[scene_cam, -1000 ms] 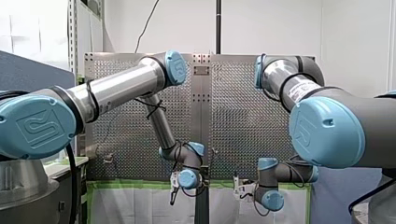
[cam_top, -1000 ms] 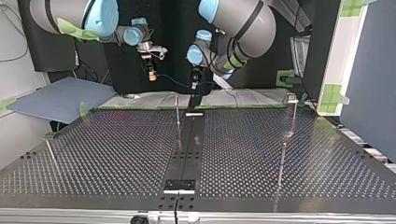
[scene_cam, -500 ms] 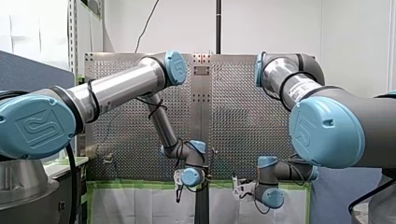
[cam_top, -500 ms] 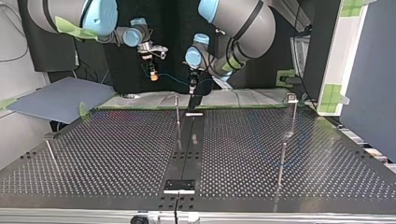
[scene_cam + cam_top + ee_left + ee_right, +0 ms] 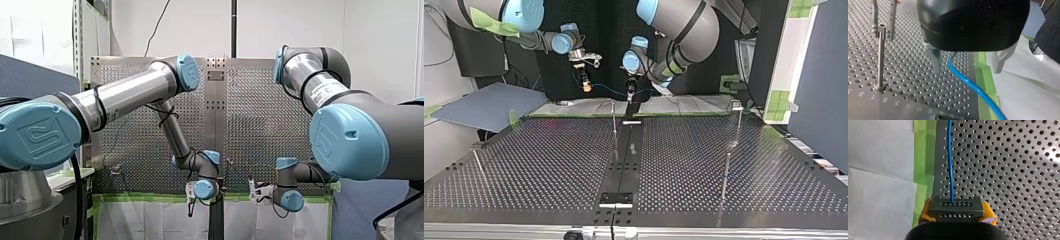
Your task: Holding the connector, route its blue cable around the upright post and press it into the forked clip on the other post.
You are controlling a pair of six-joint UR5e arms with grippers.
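Early stage: connector (image 5: pixel 956 206) clamped in right claw (image 5: pixel 956 213), blue cable (image 5: pixel 606 89) hanging upper centre of top view toward left claw (image 5: pixel 629 94) (grip unclear), not yet round post (image 5: pixel 614 120) or in clip (image 5: pixel 736 104).

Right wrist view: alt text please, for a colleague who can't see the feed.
My right claw grips a dark, hole-studded connector between its yellow pads. A blue cable leaves the connector and runs straight ahead over the perforated table, close beside a strip of green tape edging white paper.
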